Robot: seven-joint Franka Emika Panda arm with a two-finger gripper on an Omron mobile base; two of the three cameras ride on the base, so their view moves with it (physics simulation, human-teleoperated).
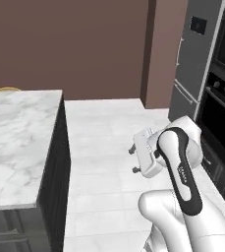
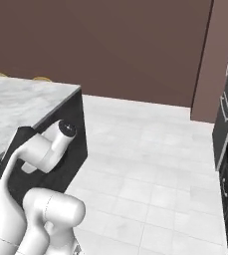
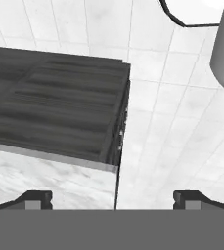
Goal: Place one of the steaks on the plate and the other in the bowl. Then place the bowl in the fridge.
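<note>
Jaws stand wide apart and empty on the white two-finger gripper (image 1: 133, 160), which hangs over the pale tiled kitchen floor (image 1: 104, 128) with nothing between its dark tips, seen in the hand view as two small stubs (image 3: 35, 199) set far from each other.

From the left base view, the tall grey metal fridge (image 1: 195, 64) rises at two o'clock, its door closed, a dark display panel (image 1: 198, 23) high on the front and pale bar handles lower down. Just beside it, at three o'clock, stands a dark built-in wall oven (image 1: 222, 108). A long kitchen island with a white marble top and dark slatted sides (image 1: 20, 142) fills the nine o'clock side; the hand view looks down on its corner, dark panel above and marble at seven o'clock. A sliver of something yellowish (image 1: 7, 89) peeps over the island's far edge at ten o'clock; what it is cannot be told.

No steak, plate or bowl can be made out on the stretch of marble seen here, so the sorting of the meat appears not yet begun, or under way elsewhere. The step in hand reads as travel: the white robot arm (image 1: 180, 167) is folded close above its base in open floor between island and fridge. The next move likely calls for bringing the base to the counter where the steaks lie, then lowering the open hand over one of them. The fridge door will need opening before the bowl can go in.
</note>
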